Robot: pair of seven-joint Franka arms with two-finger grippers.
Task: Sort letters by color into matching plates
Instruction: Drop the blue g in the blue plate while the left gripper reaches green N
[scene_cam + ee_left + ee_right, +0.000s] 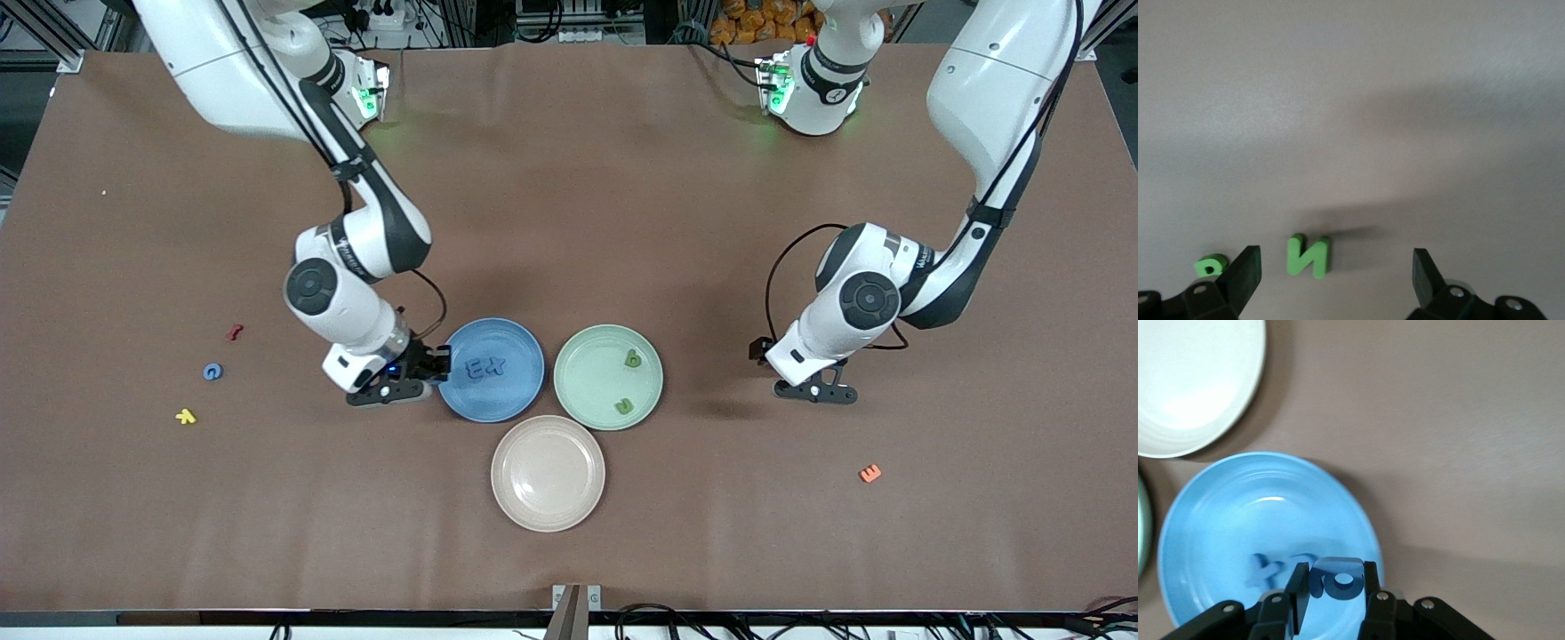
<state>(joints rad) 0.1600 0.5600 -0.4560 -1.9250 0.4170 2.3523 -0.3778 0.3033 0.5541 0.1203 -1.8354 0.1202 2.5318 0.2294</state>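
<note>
The right gripper (428,364) is clamped on a blue letter (1336,578), a rounded one with a hole, held flat between the fingers (1299,585). The gripper hangs over the rim of the blue plate (524,356) at the edge toward the right arm's end of the table. Two blue letters, E (479,368) and x (497,364), already lie flat near the plate's centre.

Step in hand: delivery of a blue letter to the blue plate. The next move calls for a short advance over the plate's floor, then release, keeping clear of the two letters already there.

The held letter's flat faces look up and down between the jaws; whether it has a long axis cannot be told while it is clamped.

The left gripper (815,388) waits with its fingers (1245,270) wide apart, low over bare table toward the left arm's end. In the left wrist view a green N (1309,255) and another green letter (1210,267) lie flat on the table under it, the N's long strokes running away from the camera.

The green plate (587,369) holds two green letters (632,358). The beige plate (548,471) sits nearest the front camera.

Loose on the table: a blue G (212,372), a red letter (235,332), a yellow letter (185,415) and an orange E (870,473).
</note>
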